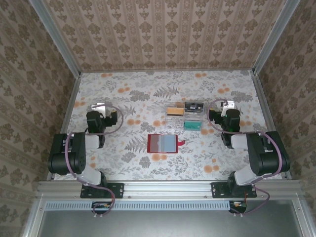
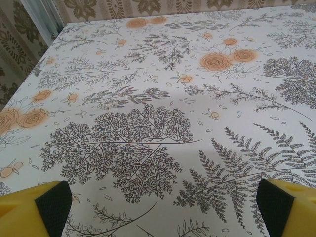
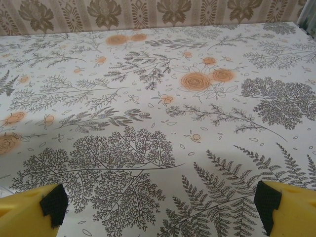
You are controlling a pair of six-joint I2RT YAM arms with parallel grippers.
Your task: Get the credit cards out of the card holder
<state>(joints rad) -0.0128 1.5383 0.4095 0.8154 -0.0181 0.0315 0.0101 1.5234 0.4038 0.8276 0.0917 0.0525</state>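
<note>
Yellow, black-padded fingers (image 2: 22, 210) sit at the bottom corners of the left wrist view. There we find the left gripper (image 2: 164, 211) spread fully wide over the floral-print table (image 1: 212, 160), with nothing between its jaws. The right wrist view reads the same: the right gripper (image 3: 163, 212) is splayed just as wide and empty, with only printed ferns and orange blooms beneath it.

From above, we see both arms folded back near their bases, one to each side of the table, each gripper well apart from the task's things. The card holder (image 1: 163, 143) lies flat and open at the table's centre, roughly midway between the two arms. Its grey-blue lining faces up and its little red tab (image 1: 181, 143) pokes out to the right.

Beyond the card holder, toward the far wall, three cards lie in a clear plastic tray. The tan-gold card (image 1: 175, 111) and the black card (image 1: 194, 106) sit side by side, and the teal card (image 1: 191, 125) lies just nearer, below the black one. We cannot tell whether the cards touch one another.
</note>
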